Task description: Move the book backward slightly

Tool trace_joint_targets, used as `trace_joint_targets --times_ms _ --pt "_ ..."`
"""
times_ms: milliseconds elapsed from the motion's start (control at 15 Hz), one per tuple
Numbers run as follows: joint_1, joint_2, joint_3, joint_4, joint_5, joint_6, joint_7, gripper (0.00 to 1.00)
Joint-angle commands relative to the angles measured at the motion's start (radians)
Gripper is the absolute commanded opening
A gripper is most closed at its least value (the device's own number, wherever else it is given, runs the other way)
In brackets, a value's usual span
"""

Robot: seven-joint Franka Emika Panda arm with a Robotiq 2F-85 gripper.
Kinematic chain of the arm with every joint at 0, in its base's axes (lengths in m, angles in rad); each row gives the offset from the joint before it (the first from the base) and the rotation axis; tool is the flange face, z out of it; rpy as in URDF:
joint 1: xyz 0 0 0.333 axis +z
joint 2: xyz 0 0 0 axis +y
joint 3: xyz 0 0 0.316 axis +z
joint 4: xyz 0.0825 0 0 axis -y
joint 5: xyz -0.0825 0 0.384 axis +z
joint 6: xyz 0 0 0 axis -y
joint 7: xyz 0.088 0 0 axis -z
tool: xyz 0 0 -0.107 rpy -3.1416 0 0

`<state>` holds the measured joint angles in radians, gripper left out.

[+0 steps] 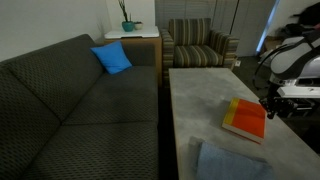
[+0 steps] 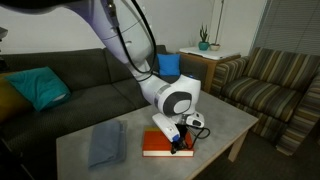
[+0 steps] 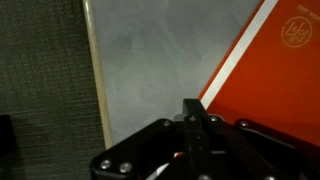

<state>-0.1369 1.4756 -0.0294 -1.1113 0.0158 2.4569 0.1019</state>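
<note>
Your end effector (image 3: 192,108) fills the bottom of the wrist view. Its two fingers are pressed together with nothing between them, and the tips are down at the pale-striped edge of the orange-red book (image 3: 270,80). Whether they actually touch that edge cannot be told. The book lies flat on the grey table (image 3: 150,60), and the table's light rim runs down the left of that view against a dark textured surface. In an exterior view the white arm (image 2: 172,100) bends down from the upper left and sets the end effector (image 2: 180,138) at one end of the book (image 2: 158,146), which sits close to the table's front edge. A folded grey-blue cloth (image 2: 105,143) lies flat on the same table, near the book but apart from it, with bare tabletop between them. In an exterior view the book (image 1: 245,120) sits toward the side of the table (image 1: 200,95) away from the sofa. The cloth (image 1: 230,163) is nearer the camera, and the end effector (image 1: 270,105) is at the book's far corner. Alongside the table stretches a dark patterned sofa (image 1: 70,100) with a blue pillow (image 1: 112,58) propped at its far end. A teal pillow (image 2: 40,85) rests at the opposite end in an exterior view. Beyond the table stands a striped armchair (image 1: 200,45). In the corner between the sofa and the chair, a potted plant (image 1: 127,22) sits on a white-topped side table (image 1: 135,37).
</note>
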Motion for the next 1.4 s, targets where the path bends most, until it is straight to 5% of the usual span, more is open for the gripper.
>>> trace_joint_targets --times_ms 0,533,1067,1333 --pt "0.022 0.000 0.004 -0.004 0.027 -0.042 0.018 0.00" --pt "0.062 0.000 0.004 -0.042 0.017 -0.139 0.019 0.00" --pt "0.076 0.003 0.013 -0.075 0.019 -0.371 0.017 0.00" --pt "0.097 0.003 0.017 -0.065 0.020 -0.379 0.031 0.00"
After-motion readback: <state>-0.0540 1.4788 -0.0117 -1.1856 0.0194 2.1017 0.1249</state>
